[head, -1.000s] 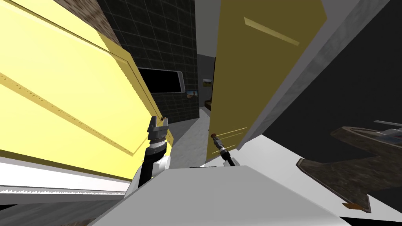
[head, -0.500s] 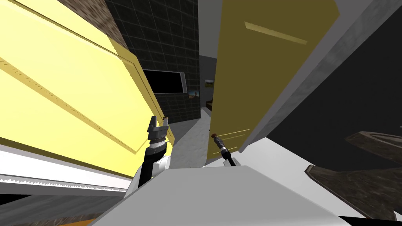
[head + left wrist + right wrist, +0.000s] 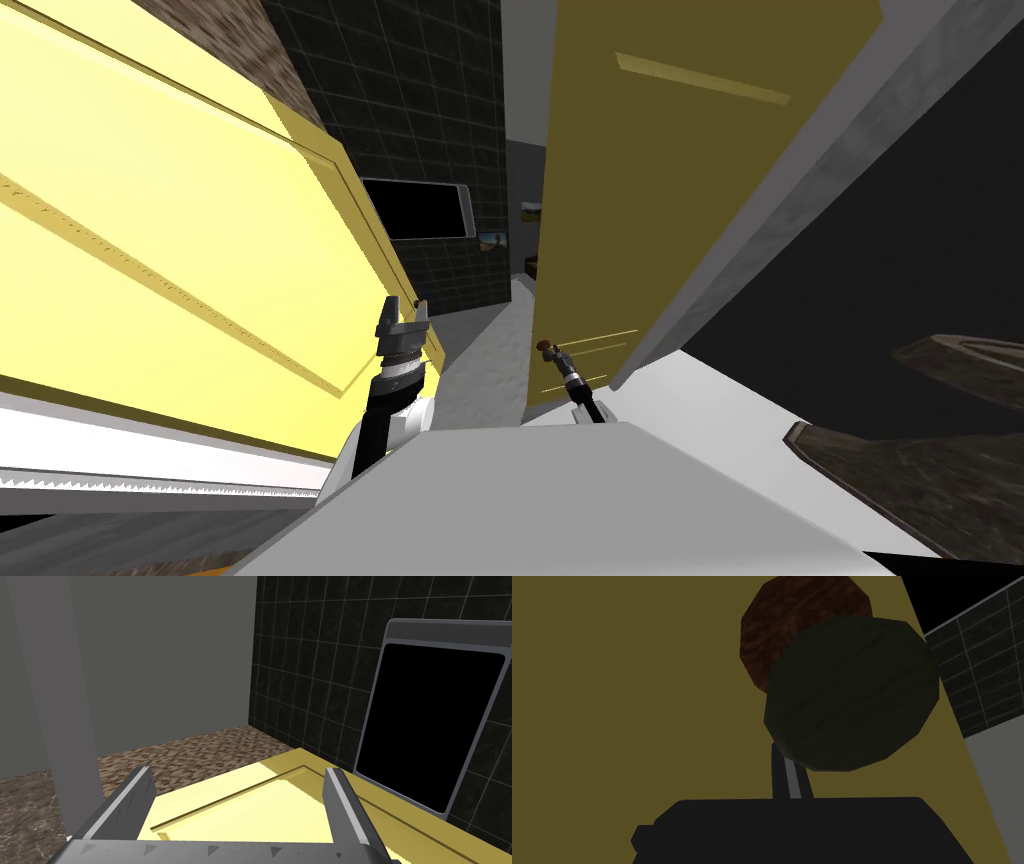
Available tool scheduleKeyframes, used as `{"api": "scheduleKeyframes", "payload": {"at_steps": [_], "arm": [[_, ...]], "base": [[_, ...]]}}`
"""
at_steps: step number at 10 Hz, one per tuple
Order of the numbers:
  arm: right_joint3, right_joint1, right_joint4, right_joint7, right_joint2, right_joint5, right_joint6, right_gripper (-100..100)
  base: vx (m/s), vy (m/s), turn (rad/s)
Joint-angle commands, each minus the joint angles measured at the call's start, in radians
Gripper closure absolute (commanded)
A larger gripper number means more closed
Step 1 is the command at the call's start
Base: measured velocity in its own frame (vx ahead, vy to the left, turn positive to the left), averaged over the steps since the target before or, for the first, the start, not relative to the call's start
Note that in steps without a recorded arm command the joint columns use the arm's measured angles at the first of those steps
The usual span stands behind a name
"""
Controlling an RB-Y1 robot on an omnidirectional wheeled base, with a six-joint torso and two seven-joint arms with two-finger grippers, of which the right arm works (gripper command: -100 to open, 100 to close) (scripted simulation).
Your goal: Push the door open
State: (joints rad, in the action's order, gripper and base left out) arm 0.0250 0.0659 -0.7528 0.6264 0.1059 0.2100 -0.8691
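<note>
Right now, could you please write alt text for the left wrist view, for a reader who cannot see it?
The left gripper, open, points along a yellow door. Beyond are a dark tiled wall bearing a grey-framed black panel, a speckled brown surface and a grey wall.

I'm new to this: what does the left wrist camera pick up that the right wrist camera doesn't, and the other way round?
Left wrist camera's own: the left gripper, fingers wide apart by a bright yellow door panel, and a grey-framed black panel. Right wrist camera's own: the right gripper, fingers together, close to a dark round knob on a darker yellow door. Both: the dark tiled wall.
</note>
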Motion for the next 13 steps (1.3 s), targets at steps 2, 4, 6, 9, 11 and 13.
{"api": "scheduleKeyframes", "payload": {"at_steps": [2, 4, 6, 9, 11, 13], "arm": [[-0.014, 0.008, 0.013, 0.066, 0.009, 0.027, -0.007, -100], [-0.026, 0.011, 0.02, 0.123, 0.017, 0.05, -0.01, -100], [-0.04, 0.014, 0.027, 0.181, 0.024, 0.076, -0.014, -100], [-0.055, 0.018, 0.035, 0.259, 0.031, 0.103, -0.018, -100], [-0.062, 0.02, 0.039, 0.312, 0.034, 0.116, -0.019, -100], [-0.069, 0.022, 0.043, 0.354, 0.037, 0.129, -0.021, -100]], "base": [[-0.058, 0.048, -0.169], [-0.075, 0.033, -0.152], [-0.081, 0.037, -0.168], [-0.051, 0.034, -0.113], [-0.046, 0.022, -0.077], [-0.059, 0.023, -0.113]]}}
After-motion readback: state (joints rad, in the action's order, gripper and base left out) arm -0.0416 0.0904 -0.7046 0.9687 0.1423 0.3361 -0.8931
